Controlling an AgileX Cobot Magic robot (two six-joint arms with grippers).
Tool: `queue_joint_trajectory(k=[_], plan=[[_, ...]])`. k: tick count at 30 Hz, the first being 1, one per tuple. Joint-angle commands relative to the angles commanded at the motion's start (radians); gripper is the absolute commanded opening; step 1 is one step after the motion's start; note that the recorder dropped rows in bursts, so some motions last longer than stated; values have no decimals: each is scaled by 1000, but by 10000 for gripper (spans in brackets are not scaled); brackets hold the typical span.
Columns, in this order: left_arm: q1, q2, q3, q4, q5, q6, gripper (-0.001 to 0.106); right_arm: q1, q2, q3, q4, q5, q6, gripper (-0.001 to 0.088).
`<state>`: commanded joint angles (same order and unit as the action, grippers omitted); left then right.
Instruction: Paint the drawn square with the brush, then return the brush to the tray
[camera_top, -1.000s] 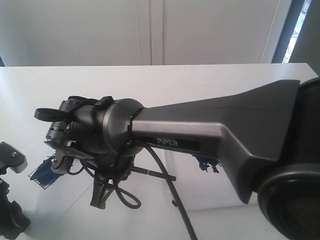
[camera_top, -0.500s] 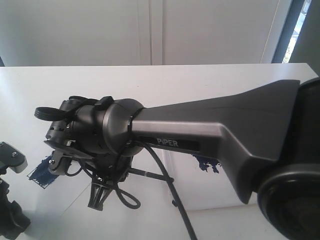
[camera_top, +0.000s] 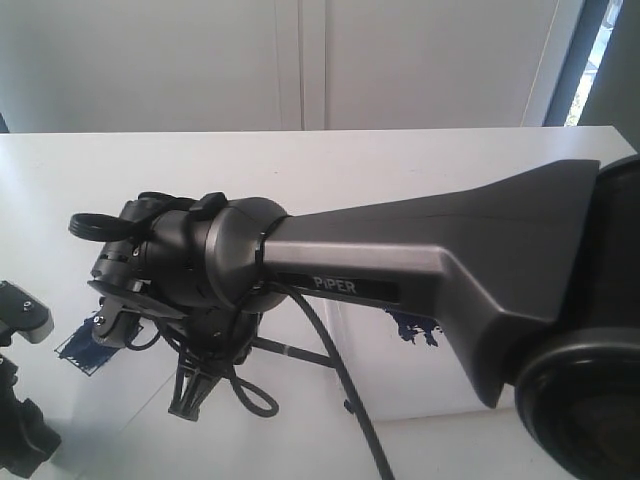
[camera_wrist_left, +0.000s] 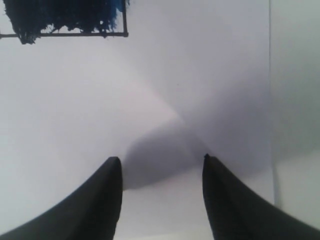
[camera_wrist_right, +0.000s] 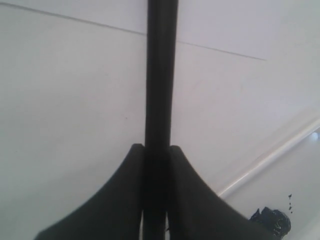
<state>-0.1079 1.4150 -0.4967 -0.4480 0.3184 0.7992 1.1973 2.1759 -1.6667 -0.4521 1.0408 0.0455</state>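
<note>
In the left wrist view, the drawn square (camera_wrist_left: 65, 17) on the white paper sheet (camera_wrist_left: 200, 75) is smeared dark blue inside its thin black outline. My left gripper (camera_wrist_left: 160, 162) hangs open over bare paper, apart from the square. My right gripper (camera_wrist_right: 156, 147) is shut on the black handle of the brush (camera_wrist_right: 161, 75); the brush tip is hidden. In the exterior view the right arm reaches across to the left, its gripper (camera_top: 187, 400) points down beside the square (camera_top: 82, 350), and the brush handle (camera_top: 300, 351) sticks out sideways. The tray (camera_top: 440, 385) shows its paint blot (camera_top: 412, 326).
The big dark right arm (camera_top: 420, 250) blocks most of the exterior view. Part of the left arm (camera_top: 22, 312) sits at the left edge. In the right wrist view the tray rim (camera_wrist_right: 270, 155) and the paint blot (camera_wrist_right: 272, 220) lie off to one side.
In the exterior view the right gripper and the brush handle have shifted slightly left, near the square. The left arm's visible part has hardly moved.
</note>
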Motion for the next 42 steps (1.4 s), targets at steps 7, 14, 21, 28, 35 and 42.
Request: queue_joint_trajectory(k=[7,14,21,28,35,42], plan=[[2,-71,-37,9,48,-16,536,0,0,0,0,7,-8,0],[2,-111,-37,12,83,-16,536,0,6,0,10,35,-8,0],[2,-111,-42,15,75,-18,536,0,62,0,10,79,-22,0],[4,-113,-101,73,123,-65,536,0,61,0,10,79,-22,0],[4,-187,-159,302,152,-271,536,0,61,0,10,77,-22,0],[4,-290,-227,360,146,-330,536,0,61,0,10,75,-22,0]])
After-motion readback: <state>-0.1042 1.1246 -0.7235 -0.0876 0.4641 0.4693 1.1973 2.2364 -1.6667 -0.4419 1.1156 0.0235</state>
